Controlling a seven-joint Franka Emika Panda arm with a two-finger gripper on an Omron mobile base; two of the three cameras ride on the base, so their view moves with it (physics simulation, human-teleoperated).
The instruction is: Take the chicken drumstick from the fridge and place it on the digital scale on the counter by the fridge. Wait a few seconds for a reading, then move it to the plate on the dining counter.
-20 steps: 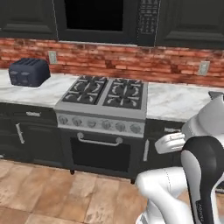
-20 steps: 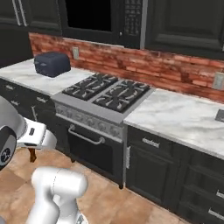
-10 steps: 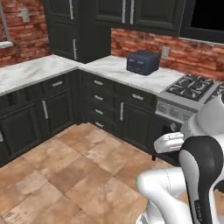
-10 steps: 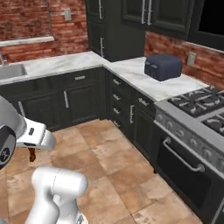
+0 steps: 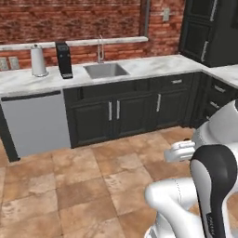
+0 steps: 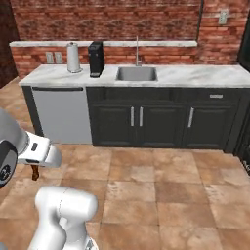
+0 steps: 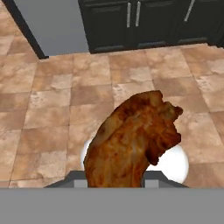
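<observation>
While the base faces a run of black cabinets under a marble counter [image 6: 205,75] at the top of both base views, the chicken drumstick [image 7: 131,140] sits in the lower centre of the hand view, its meaty end pointing up the frame and its lower part running down between the jaws. The gripper [image 7: 118,177] is clamped on the chicken drumstick, with the fingertips themselves hidden behind the meat; the piece hangs over bare floor tiles [image 7: 52,109], so it is being carried low and tucked close to the robot, probably to keep it steady during travel. At the left edge of the right base view a thin brown end [image 6: 34,172] pokes down beneath the white hand, which looks like the bone. As for containers, the sink [image 6: 137,74] in the upper middle of the right base view appears empty, and a white canister [image 6: 73,57] and a black appliance [image 6: 95,59] stand beside it on the counter.
</observation>
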